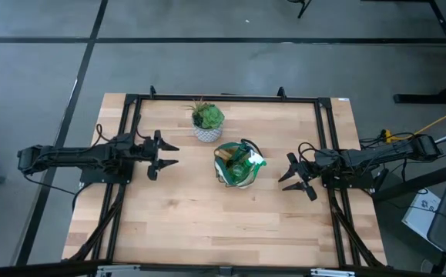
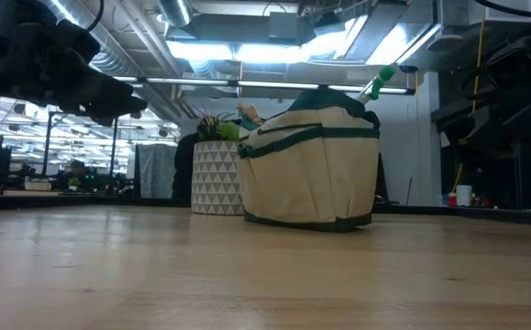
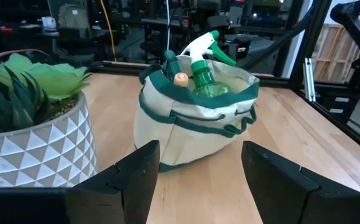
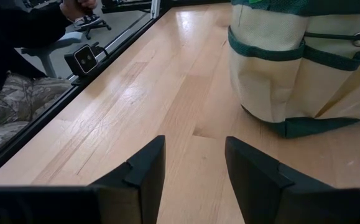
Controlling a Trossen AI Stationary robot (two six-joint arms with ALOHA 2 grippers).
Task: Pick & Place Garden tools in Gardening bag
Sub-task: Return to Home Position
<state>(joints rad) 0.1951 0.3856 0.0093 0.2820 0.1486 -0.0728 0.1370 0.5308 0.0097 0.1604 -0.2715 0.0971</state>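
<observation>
The tan gardening bag [image 1: 238,164] with dark green trim stands upright on its base at the table's middle; it also shows in the low view [image 2: 309,165] and the left wrist view [image 3: 195,121]. A translucent green spray bottle [image 3: 203,78] and a light wooden tool handle [image 3: 180,78] stick out of its top. My left gripper [image 1: 169,154] is open and empty, left of the bag. My right gripper [image 1: 290,176] is open and empty, right of the bag, with the bag's side ahead of it [image 4: 304,62].
A green plant in a white patterned pot [image 1: 207,123] stands just beyond the bag toward the far edge, close to my left gripper [image 3: 33,130]. Bare wooden tabletop [image 1: 223,223] lies on the near side. A black frame [image 1: 130,100] runs along the table's edges.
</observation>
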